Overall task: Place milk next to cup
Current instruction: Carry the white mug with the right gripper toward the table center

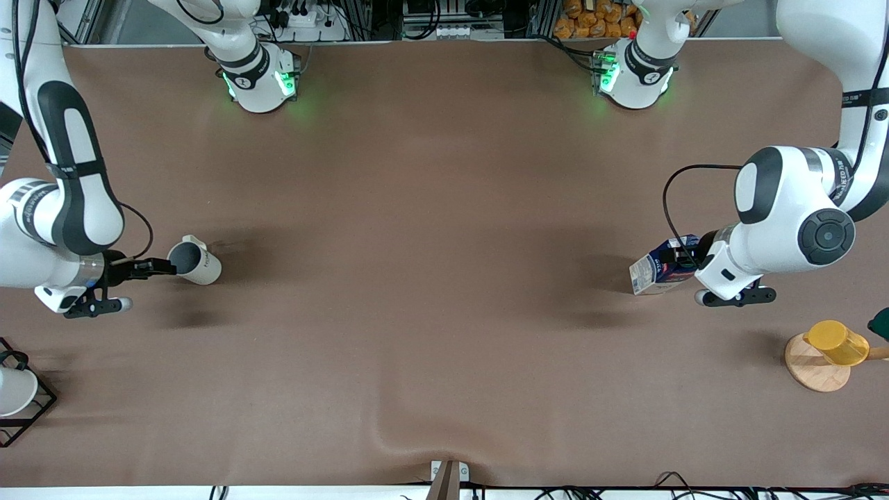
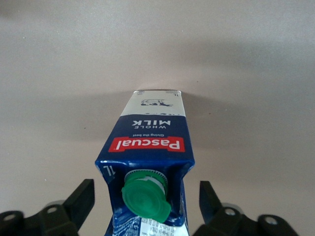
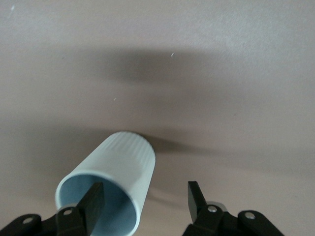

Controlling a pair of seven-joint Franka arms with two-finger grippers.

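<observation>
The milk (image 1: 653, 269), a dark blue carton with a green cap (image 2: 146, 197) and a red label band, stands on the table at the left arm's end. My left gripper (image 1: 684, 260) is open around its top; in the left wrist view (image 2: 146, 189) a gap shows on each side of the carton (image 2: 147, 142). The cup (image 1: 196, 261), an off-white mug, stands at the right arm's end. My right gripper (image 1: 163, 266) is open at its rim. In the right wrist view (image 3: 144, 189) one finger (image 3: 91, 201) is inside the cup (image 3: 120, 162) and the other is outside it.
A yellow cup (image 1: 837, 342) hangs on a wooden stand with a round base nearer the front camera than the milk. A black wire rack (image 1: 35, 410) with a white cup (image 1: 14, 392) stands at the left edge of the front view. The brown cloth (image 1: 417, 208) wrinkles at its front edge.
</observation>
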